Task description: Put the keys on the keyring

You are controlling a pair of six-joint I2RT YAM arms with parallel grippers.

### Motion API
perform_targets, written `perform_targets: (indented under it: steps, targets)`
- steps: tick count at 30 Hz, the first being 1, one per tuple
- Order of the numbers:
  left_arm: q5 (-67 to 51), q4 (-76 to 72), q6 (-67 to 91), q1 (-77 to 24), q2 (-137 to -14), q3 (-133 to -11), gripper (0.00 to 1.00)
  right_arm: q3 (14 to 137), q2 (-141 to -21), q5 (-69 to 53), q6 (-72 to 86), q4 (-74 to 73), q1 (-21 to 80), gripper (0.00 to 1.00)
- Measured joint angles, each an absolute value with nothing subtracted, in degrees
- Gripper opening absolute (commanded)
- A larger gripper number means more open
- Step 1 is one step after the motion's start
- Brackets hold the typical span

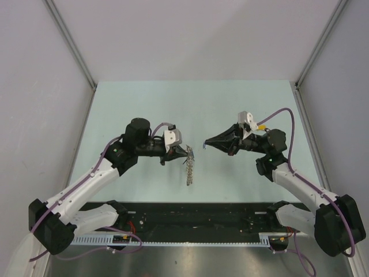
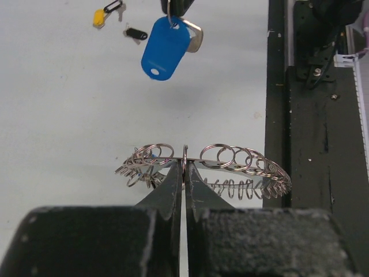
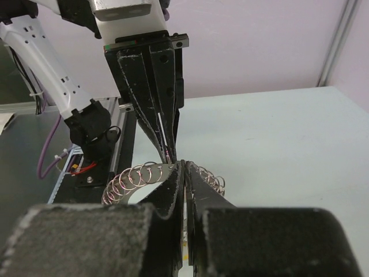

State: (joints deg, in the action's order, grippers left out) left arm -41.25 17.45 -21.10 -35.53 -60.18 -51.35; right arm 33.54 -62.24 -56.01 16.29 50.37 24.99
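The pale green desk (image 1: 144,104) has the left arm (image 1: 86,184) and right arm (image 1: 300,184) bolted at its near edge. They meet above its middle, somewhat nearer the near edge than the far one. The left gripper (image 1: 187,151) has its two black fingers (image 2: 167,184) pressed together on the large silver-grey keyring of linked wire loops (image 2: 230,157). It pinches one loop at the top, so the rest hangs down toward the desk. The right gripper (image 1: 206,144) faces it, closed in the same way on the small metal key with the blue plastic tag (image 2: 165,47). The tag dangles below the fingertips, near the ring but apart from it.

The step in hand looks like threading this key onto the ring. To do it well, the right arm would need to bring the key's small hole to an open end of the wire, not merely against the loops, with the left arm holding the ring steady. A swinging tag would spoil the aim, so a slow approach seems wise. Where that open end lies cannot be made out.

No container shows. The ring is the only holder, and no tag can be clearly seen hanging on it. Three smaller keys lie on the desk toward the right edge, away from the near edge: the yellow-tagged key (image 2: 100,17) and two black-tagged keys (image 2: 136,34)
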Motion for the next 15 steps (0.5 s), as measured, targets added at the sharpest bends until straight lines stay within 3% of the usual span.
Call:
perform_targets:
  steps: [15]
  targets:
    - [-52.1,11.8,-21.9,-35.5,-61.8,-49.5,0.00,32.6,-54.7,-55.9,0.6,35.6,31.5,0.00]
